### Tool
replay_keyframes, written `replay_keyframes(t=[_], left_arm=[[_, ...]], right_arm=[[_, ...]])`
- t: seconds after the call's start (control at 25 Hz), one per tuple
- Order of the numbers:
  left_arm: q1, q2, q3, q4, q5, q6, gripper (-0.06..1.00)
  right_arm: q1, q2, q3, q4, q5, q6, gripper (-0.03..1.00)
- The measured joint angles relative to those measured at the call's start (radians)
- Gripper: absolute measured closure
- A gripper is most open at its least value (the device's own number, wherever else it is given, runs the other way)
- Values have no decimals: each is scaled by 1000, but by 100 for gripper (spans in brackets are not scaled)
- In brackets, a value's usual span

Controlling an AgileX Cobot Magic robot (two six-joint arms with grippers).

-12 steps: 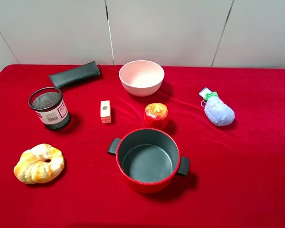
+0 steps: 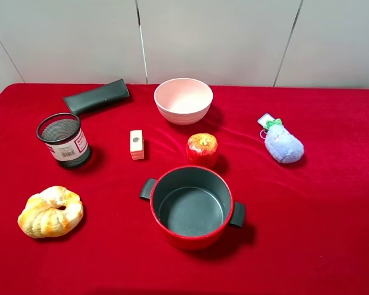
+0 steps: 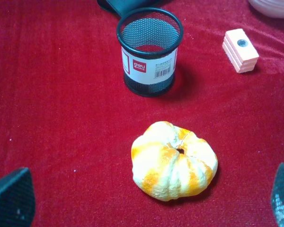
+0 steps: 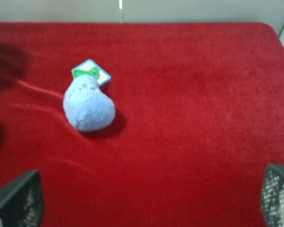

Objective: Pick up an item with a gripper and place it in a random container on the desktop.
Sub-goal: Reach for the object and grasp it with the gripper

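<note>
Toy: The small blue fuzzy toy (image 2: pixel 283 144) lies on the right side of the table. Its green bow points to the far side, and its white tag (image 2: pixel 266 120) lies right by the bow. Nothing is touching the toy.
Right claw: The right claw (image 4: pixel 147 198) shows only in its own camera. Its two dark fingers are spread wide with nothing between them. The toy lies out past the fingers, apart from them.
Left claw: The left claw (image 3: pixel 147 208) is also spread wide and grips nothing. The bread lies well past and below its fingers.
Bowl: The pale pink bowl (image 2: pixel 183 114) stands upright at the far middle, well apart from the toy and to its left.
Table: The red cloth (image 2: pixel 320 233) covers the whole table.
Apple: The red apple (image 2: pixel 202 149) sits between the bowl and the pot.
Pot: The red pot (image 2: pixel 190 241), grey inside, stands at the near middle.
Left side: A white block (image 2: pixel 136 144), a black mesh cup (image 2: pixel 64 140), a black case (image 2: pixel 97 96) and the yellow bread (image 2: pixel 50 212).
</note>
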Motion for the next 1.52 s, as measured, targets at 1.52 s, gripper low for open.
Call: replay_keyframes(t=[1.52], left_arm=[[0,0,0,0,0,0,-5]], right_arm=[[61,1211,-359,53,-176,-224,27]])
